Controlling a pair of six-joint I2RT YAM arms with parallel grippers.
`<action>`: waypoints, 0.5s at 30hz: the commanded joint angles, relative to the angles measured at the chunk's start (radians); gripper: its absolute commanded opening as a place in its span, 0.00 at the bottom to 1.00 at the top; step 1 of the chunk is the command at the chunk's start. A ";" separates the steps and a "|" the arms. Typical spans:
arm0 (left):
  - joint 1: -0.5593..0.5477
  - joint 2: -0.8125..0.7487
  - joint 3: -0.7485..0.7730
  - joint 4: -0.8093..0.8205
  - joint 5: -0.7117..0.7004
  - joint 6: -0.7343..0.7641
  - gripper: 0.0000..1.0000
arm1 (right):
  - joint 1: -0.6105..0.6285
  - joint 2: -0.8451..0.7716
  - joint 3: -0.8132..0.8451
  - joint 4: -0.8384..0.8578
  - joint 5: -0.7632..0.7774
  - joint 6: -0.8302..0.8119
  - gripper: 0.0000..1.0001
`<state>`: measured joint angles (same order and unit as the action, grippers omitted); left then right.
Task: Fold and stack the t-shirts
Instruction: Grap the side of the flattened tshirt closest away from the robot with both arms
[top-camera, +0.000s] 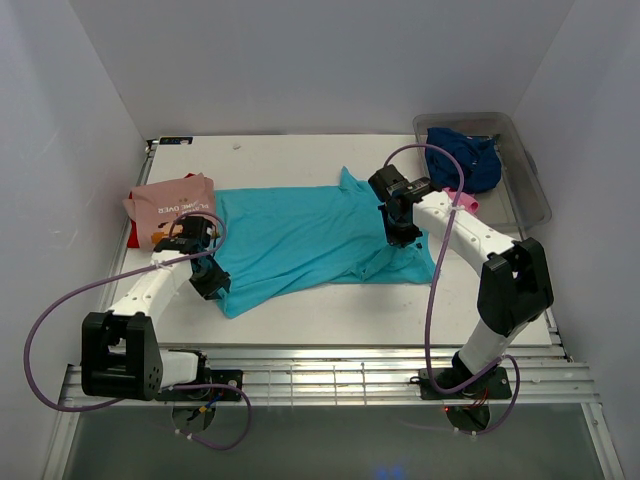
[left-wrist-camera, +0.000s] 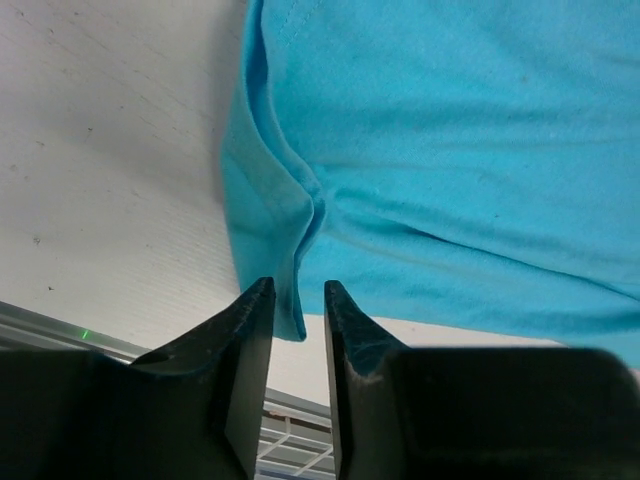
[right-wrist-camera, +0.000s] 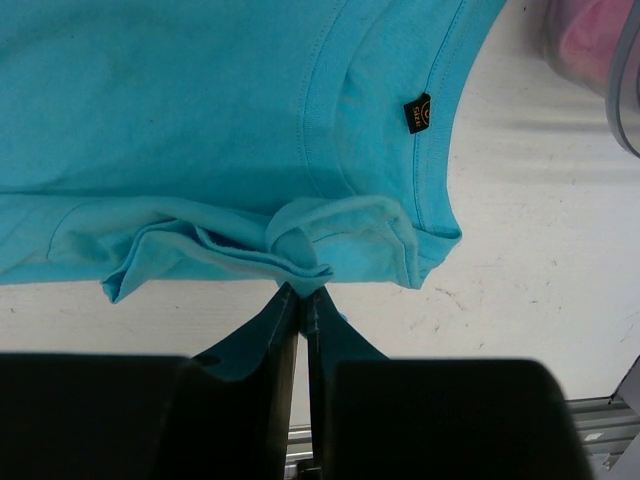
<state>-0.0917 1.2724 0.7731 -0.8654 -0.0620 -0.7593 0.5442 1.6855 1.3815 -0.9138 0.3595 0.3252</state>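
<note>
A plain turquoise t-shirt (top-camera: 300, 235) lies spread across the middle of the table. My left gripper (top-camera: 212, 282) is at its near left corner. In the left wrist view the jaws (left-wrist-camera: 298, 290) stand a little apart, with the shirt's (left-wrist-camera: 450, 150) bunched hem edge between the tips. My right gripper (top-camera: 403, 238) is at the shirt's right end, near the collar. In the right wrist view it (right-wrist-camera: 303, 292) is shut on a crumpled fold of the shirt (right-wrist-camera: 200, 120). A folded salmon-pink t-shirt (top-camera: 170, 203) with white lettering lies at the far left, on a red one (top-camera: 133, 235).
A clear grey tub (top-camera: 535, 200) at the back right holds a navy shirt (top-camera: 462, 155) and a bright pink one (top-camera: 462, 199). The pink one also shows in the right wrist view (right-wrist-camera: 600, 40). A metal grid edge (top-camera: 330, 375) runs along the table's front. White walls enclose the table.
</note>
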 joint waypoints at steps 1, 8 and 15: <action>-0.008 -0.011 -0.011 0.022 0.013 -0.006 0.36 | -0.001 -0.043 -0.006 0.010 -0.005 0.000 0.11; -0.009 -0.019 -0.021 0.034 0.011 0.000 0.00 | -0.003 -0.050 -0.010 0.007 -0.002 0.003 0.11; -0.009 -0.044 0.066 -0.009 -0.097 -0.014 0.00 | -0.004 -0.058 0.025 0.003 0.033 0.011 0.11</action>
<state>-0.0959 1.2675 0.7742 -0.8639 -0.0952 -0.7620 0.5442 1.6684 1.3777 -0.9138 0.3653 0.3271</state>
